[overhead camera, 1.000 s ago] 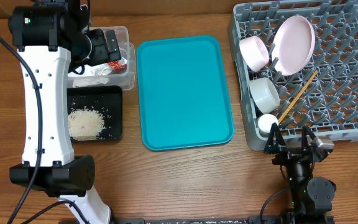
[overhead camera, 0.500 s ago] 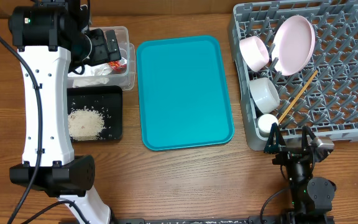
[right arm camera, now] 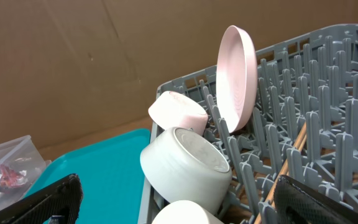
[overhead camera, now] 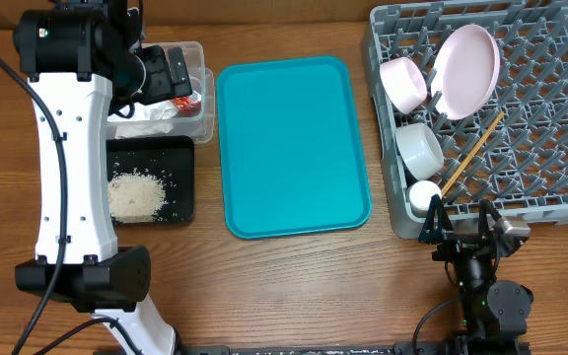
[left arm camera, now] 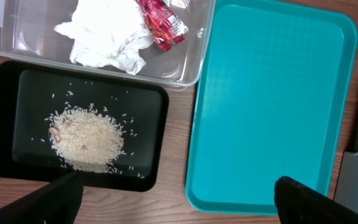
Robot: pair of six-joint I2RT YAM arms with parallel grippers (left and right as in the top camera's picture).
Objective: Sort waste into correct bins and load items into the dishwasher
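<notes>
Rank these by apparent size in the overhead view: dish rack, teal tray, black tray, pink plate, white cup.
1. dish rack
2. teal tray
3. black tray, partly hidden
4. pink plate, tilted
5. white cup

Our left arm (overhead camera: 67, 148), nine o'clock: white shell, black joints, small dark screws, black cables. Our right arm (overhead camera: 482, 288), five o'clock: mostly black.

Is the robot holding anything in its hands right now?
No, nothing is held. The left gripper and right gripper both stand open and empty.
</notes>
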